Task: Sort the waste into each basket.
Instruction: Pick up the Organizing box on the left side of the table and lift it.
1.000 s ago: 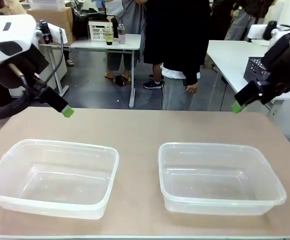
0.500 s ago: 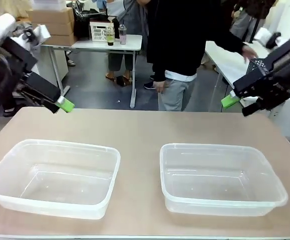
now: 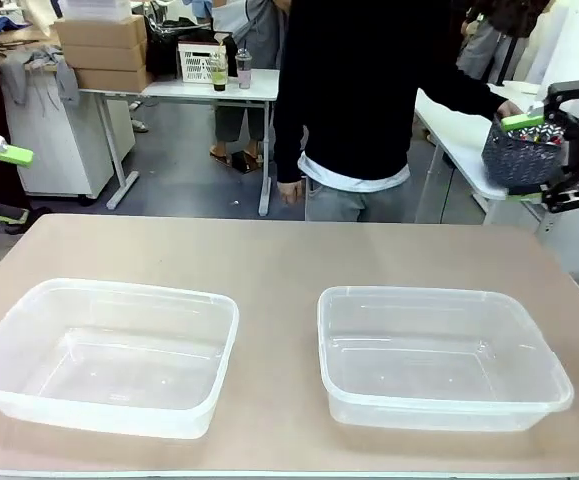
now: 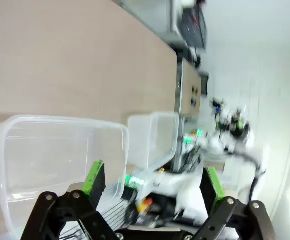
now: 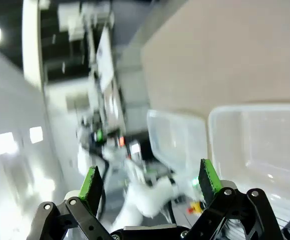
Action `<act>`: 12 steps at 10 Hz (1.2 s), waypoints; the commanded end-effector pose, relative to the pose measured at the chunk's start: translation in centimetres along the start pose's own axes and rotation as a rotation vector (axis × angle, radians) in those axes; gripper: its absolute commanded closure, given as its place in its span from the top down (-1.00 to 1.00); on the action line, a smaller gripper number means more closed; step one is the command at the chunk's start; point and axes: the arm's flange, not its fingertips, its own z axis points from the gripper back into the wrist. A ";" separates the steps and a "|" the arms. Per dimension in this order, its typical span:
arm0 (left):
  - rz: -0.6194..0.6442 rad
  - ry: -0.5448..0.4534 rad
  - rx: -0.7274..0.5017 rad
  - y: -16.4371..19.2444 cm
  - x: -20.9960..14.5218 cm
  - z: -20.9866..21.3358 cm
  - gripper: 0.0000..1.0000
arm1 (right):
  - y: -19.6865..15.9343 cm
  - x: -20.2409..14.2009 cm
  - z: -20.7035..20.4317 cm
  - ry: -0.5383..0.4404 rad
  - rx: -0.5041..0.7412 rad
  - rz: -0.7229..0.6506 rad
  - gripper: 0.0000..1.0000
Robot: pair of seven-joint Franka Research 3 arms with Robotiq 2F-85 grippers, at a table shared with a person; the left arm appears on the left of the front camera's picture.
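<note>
Left tool, right tool agape, well apart from baskets.

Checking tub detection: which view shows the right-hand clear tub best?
Front view: the right tub is whole, its rim and floor sharp, with nothing in it. The right wrist view has it close but blurred and cut off by the frame edge. The left wrist view shows it farther off, beyond the left tub.

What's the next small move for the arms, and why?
Probably hold both arms where they are. The left gripper and right gripper are open at the table's sides, the left tub and right tub hold nothing, and the person's hand is at the dark lattice basket, so nothing is graspable yet.
</note>
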 end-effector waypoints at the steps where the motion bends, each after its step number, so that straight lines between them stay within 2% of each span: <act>1: -0.134 0.096 -0.021 -0.9 -0.7 -1.6 1.00 | 0.5 -1.3 -1.2 0.122 0.016 0.101 1.00; 3: -0.134 0.096 -0.021 -0.9 -0.7 -1.6 1.00 | 0.5 -1.3 -1.2 0.122 0.016 0.101 1.00; 4: -0.035 0.036 0.012 -0.4 -0.5 -0.6 1.00 | 0.1 -0.7 -0.6 0.038 -0.020 0.021 1.00; 5: -0.128 0.116 0.100 -1.4 -1.2 -0.9 1.00 | 1.2 -1.5 -1.8 -0.018 -0.121 -0.011 1.00; 6: -0.190 0.167 0.226 -2.1 -1.4 -0.2 1.00 | 3.4 -3.1 -5.8 -0.026 -0.168 0.046 1.00; 8: -0.215 0.153 0.419 -2.0 -1.9 1.7 1.00 | 6.3 -6.3 -12.9 0.015 -0.238 0.129 1.00; 9: -0.231 0.177 0.485 -1.5 -2.3 2.2 1.00 | 7.3 -8.0 -15.9 0.034 -0.306 0.192 1.00; 10: -0.256 0.153 0.607 -0.9 -2.4 3.0 1.00 | 8.0 -10.4 -19.4 -0.007 -0.390 0.281 1.00; 11: -0.316 0.160 0.688 -0.4 -2.8 3.7 1.00 | 8.6 -13.6 -23.2 0.085 -0.434 0.365 1.00; 12: -0.370 0.215 0.709 0.3 -3.5 3.3 1.00 | 8.1 -17.5 -27.2 0.176 -0.497 0.478 1.00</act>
